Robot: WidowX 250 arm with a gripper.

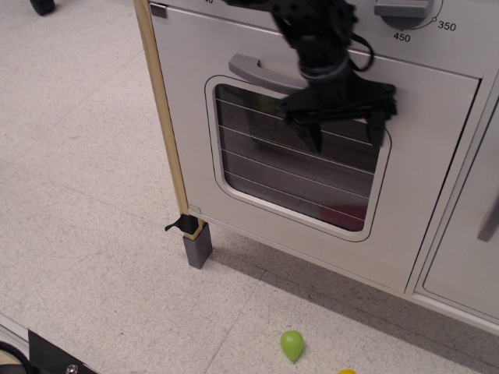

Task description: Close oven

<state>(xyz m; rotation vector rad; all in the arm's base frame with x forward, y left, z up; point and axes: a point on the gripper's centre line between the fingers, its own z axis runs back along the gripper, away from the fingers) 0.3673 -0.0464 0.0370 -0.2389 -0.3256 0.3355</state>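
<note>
The white toy oven fills the upper right. Its door, with a rounded line-striped window and a grey bar handle, lies flush with the oven front. A grey temperature dial sits at the top edge. My black gripper hangs open and empty in front of the upper part of the window, just right of the handle, fingers pointing down. The dark tray does not show; something red shows dimly behind the glass.
A plain white cabinet door with a grey handle stands to the right. A wooden side post ends in a grey foot. A small green toy lies on the speckled floor.
</note>
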